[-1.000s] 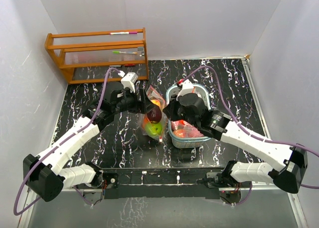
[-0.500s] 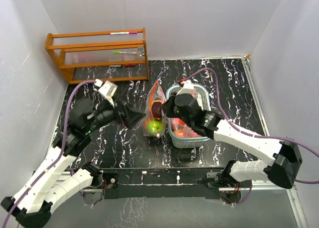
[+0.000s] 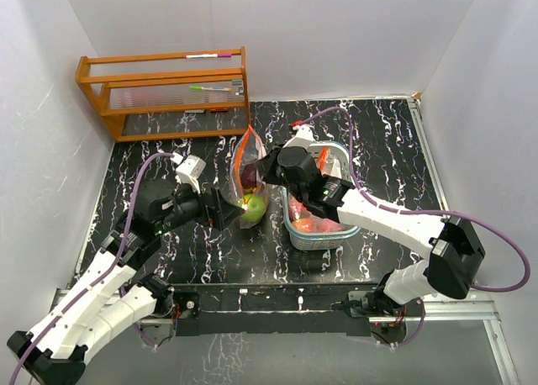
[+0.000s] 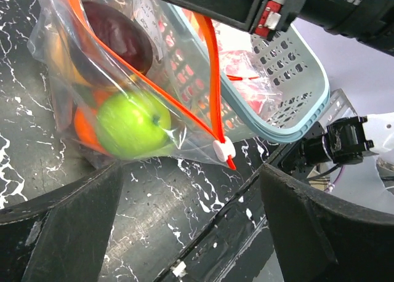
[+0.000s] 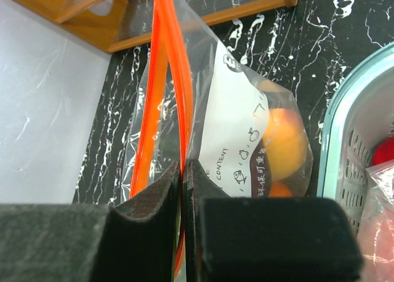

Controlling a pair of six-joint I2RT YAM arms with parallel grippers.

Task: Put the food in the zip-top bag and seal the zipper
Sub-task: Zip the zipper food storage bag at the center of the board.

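- Nearest us, the left gripper (image 3: 220,214) hangs just beside the low corner of the zip-top bag (image 4: 141,79). Its jaws are spread wide and hold nothing, and the bag shows between them in the wrist view.
- Right before those jaws sits the white slider (image 4: 221,150), at the near end of the orange zipper (image 4: 212,66). The two tracks part above it, so we judge the mouth not yet closed.
- The food is inside the bag: a green fruit (image 4: 132,123), a dark purple fruit (image 4: 117,36) above it, and an orange fruit (image 5: 284,137) behind. The bag stands on the black marbled surface (image 3: 218,259), a little left of the pale-blue basket (image 4: 301,103).
- Higher up, the right gripper (image 5: 183,171) has its jaws pinched on the zipper rim and holds the bag upright by its top.
- We take the step in hand to be the sealing. The next move, as we see it, calls for the left jaws to close on the slider and draw it along the track while the right one holds the rim taut. A slack rim could jam the slider.
- Red shapes under crinkled film lie in the basket. We cannot tell whether they are food left to load.
- The bag's white label panel (image 5: 237,122) reads "CONTENT", with small icons and a row of characters too blurred to read.
- Farthest off, the wooden rack (image 3: 160,87) stands at the wall. We read no writing on it.
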